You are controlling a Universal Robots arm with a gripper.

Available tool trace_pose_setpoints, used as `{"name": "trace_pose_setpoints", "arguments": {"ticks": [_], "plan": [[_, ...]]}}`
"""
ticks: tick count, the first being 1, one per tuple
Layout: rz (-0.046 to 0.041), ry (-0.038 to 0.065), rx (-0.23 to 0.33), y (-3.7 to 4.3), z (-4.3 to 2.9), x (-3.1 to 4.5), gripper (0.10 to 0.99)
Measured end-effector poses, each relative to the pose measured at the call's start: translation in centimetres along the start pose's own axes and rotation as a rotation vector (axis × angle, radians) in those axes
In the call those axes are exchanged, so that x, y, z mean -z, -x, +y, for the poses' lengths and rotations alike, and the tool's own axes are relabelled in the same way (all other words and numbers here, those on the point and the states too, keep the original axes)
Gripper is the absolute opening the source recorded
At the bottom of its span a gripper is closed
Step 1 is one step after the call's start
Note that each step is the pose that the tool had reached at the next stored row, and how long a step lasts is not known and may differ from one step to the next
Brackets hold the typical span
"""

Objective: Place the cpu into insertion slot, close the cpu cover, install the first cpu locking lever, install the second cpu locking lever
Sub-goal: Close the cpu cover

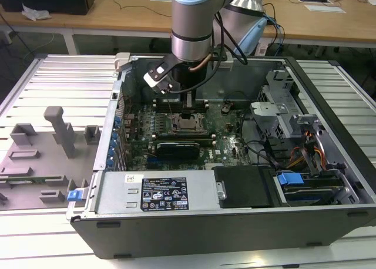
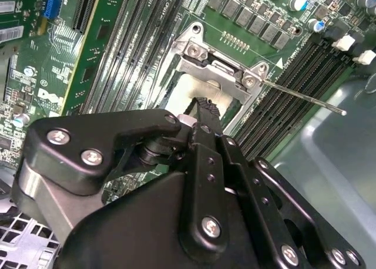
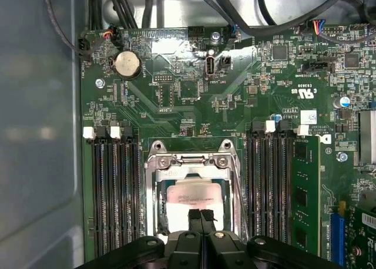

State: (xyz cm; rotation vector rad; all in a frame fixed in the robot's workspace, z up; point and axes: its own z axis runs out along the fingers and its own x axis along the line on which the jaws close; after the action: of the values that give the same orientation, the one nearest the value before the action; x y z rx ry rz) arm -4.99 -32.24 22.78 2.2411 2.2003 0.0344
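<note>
Slatted metal bench (image 1: 53,75) bore an open computer case (image 1: 235,222). Inside, the cpu (image 3: 194,194) lay in the insertion slot (image 1: 175,128), framed by the cpu cover (image 3: 194,162). The gripper (image 3: 200,215), pinched together and empty, stood tip-down at the chip's face, apparently to press rather than grasp.

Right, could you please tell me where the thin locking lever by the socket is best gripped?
Probably near the free tip of the lever: it is a thin straight rod fixed at a socket corner, and its outer stretch passes over the memory slots, apart from the cover. Come from above, pinching across the rod.
</note>
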Motion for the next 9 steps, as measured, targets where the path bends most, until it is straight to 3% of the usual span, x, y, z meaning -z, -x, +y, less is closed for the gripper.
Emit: {"name": "trace_pose_setpoints", "arguments": {"ticks": [5, 9], "plan": [[0.0016, -0.001, 0.098, 0.00, 0.00, -0.01, 0.106], [0.0036, -0.003, 0.229, 0.00, 0.00, -0.02, 0.106]]}}
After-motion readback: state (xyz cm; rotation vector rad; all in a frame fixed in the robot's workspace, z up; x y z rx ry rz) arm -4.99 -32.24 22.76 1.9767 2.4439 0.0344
